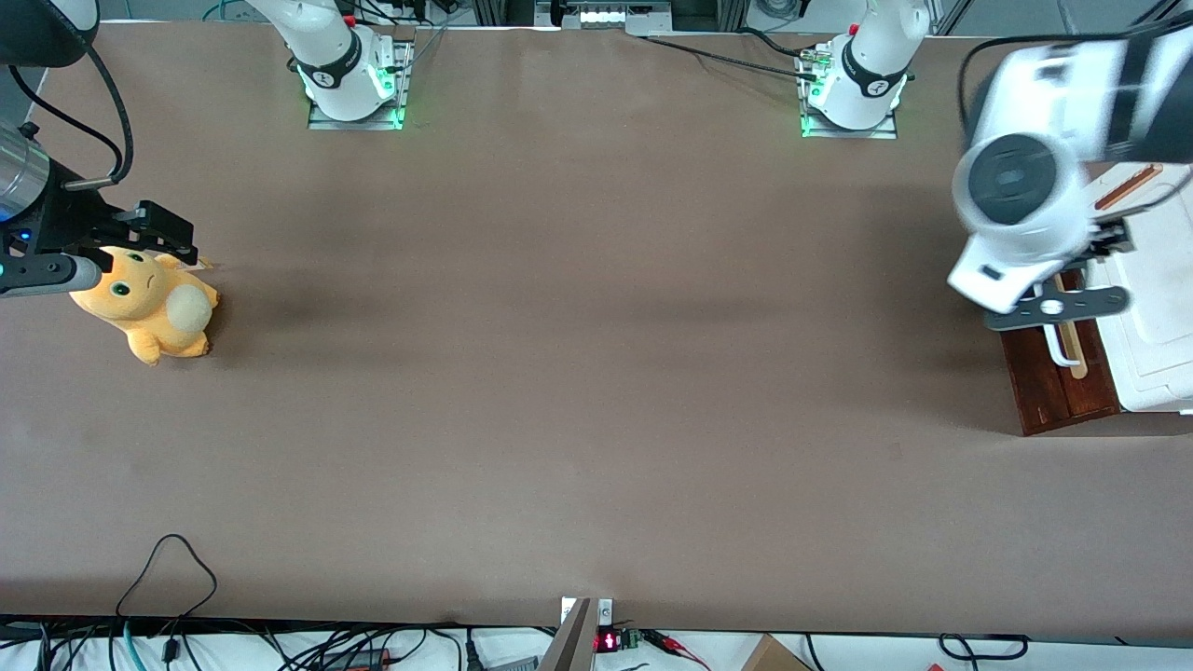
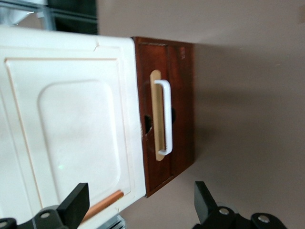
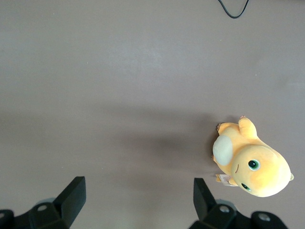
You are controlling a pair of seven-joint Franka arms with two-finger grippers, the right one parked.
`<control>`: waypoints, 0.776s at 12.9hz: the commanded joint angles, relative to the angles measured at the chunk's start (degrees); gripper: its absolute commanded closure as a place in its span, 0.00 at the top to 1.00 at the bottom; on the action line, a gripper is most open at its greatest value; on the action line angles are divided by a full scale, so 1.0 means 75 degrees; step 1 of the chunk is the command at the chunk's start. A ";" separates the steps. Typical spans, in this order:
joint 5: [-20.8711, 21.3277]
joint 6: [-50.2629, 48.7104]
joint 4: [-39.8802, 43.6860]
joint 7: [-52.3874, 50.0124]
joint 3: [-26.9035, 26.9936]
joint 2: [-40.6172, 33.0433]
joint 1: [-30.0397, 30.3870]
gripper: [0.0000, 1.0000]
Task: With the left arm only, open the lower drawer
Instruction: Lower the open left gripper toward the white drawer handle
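The lower drawer's dark red-brown front [image 2: 180, 95] [image 1: 1062, 387] carries a white loop handle [image 2: 165, 117] [image 1: 1058, 347] on a pale wood strip. No pale inside shows, so the drawer looks closed. The left arm [image 1: 1016, 186] hangs over the cabinet at the working arm's end of the table. My gripper [image 2: 141, 202] is open, well above the cabinet's white top [image 2: 71, 124] near the edge over the drawer front. Its black fingers [image 2: 78, 202] stand wide apart with nothing held. The gripper is clear of the handle and touches nothing.
The white cabinet top [image 1: 1156, 326] has an orange-brown slot [image 1: 1128, 186]. An orange plush toy [image 1: 149, 303] lies toward the parked arm's end of the table. Two arm bases [image 1: 349, 79] [image 1: 857, 84] stand farthest from the front camera. A black cable loop [image 1: 168, 568] lies near the table's front edge.
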 commanded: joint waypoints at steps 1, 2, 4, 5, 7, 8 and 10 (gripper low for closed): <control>0.1204 -0.0229 -0.1143 -0.1541 -0.0617 0.0181 0.0170 0.96; 0.1754 -0.0229 -0.1542 -0.2009 -0.0618 0.0402 0.0170 0.96; 0.2575 -0.0240 -0.1990 -0.2691 -0.0619 0.0952 0.0181 0.96; 0.2881 -0.0275 -0.2026 -0.2775 -0.0607 0.1245 0.0193 0.96; 0.3595 -0.0287 -0.2190 -0.3043 -0.0514 0.1715 0.0263 0.96; 0.3912 -0.0322 -0.2249 -0.3231 -0.0467 0.1926 0.0321 0.96; 0.4685 -0.0323 -0.2413 -0.3373 -0.0070 0.2266 0.0357 0.95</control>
